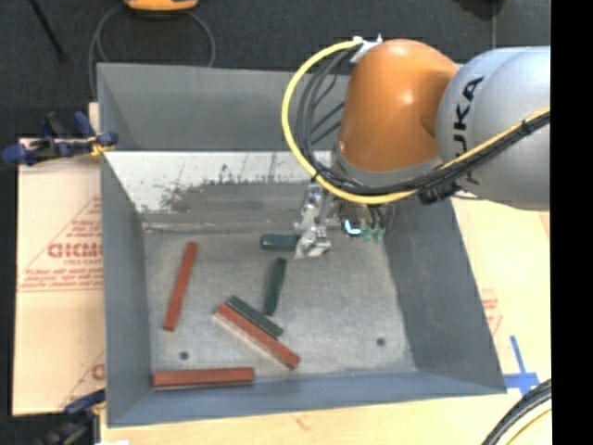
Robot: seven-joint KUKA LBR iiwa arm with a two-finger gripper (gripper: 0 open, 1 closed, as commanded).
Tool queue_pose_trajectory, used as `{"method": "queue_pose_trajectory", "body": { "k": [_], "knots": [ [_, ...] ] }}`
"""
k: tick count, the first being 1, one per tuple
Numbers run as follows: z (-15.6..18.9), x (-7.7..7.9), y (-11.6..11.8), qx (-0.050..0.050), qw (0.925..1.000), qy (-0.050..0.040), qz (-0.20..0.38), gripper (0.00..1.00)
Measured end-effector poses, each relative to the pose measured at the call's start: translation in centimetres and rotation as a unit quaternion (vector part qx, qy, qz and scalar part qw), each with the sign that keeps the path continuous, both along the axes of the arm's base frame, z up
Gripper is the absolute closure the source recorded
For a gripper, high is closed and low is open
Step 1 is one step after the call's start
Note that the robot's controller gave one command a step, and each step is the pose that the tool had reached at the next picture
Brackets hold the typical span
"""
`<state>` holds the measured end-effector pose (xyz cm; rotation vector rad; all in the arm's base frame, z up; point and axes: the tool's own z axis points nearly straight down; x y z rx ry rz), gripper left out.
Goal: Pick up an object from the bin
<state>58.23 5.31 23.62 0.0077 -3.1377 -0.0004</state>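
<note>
Gripper [313,237] is seen low over the back half of the bin [422,295], close to the rear wall, under the orange wrist cover [394,105]. A short dark green bar [276,242] lies flat just beside it, toward the left of the camera view, with its near end meeting the gripper's tip. A grasp cannot be confirmed. It cannot be told whether the gripper is apart or closed, as the tip is masked by its own metal body.

The step in hand is judged to be the grasp of that bar, at an early stage. Nothing is seen lifted clear of the floor.

Notes for a good grasp:
- Closure should be made across the bar's narrow width, and nearer its middle than its end. An end grip is likely to let the bar swing or slip on the lift.
- Floor level should be reached before closing.
- The lift should be taken straight up, since the rear wall is close.

A second dark green bar [274,286] lies near, apart from the first, and should be left undisturbed. The crossed green and reddish bars [259,327], a red bar at the left [181,286] and a red bar along the front [202,376] lie well apart and are judged no hindrance.
</note>
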Motion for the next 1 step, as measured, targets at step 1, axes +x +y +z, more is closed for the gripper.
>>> {"method": "queue_pose_trajectory", "body": {
  "k": [1],
  "knots": [
    [0.48,0.14,0.02,0.001,1.0,-0.0039,-0.001,1.0]
  ]
}}
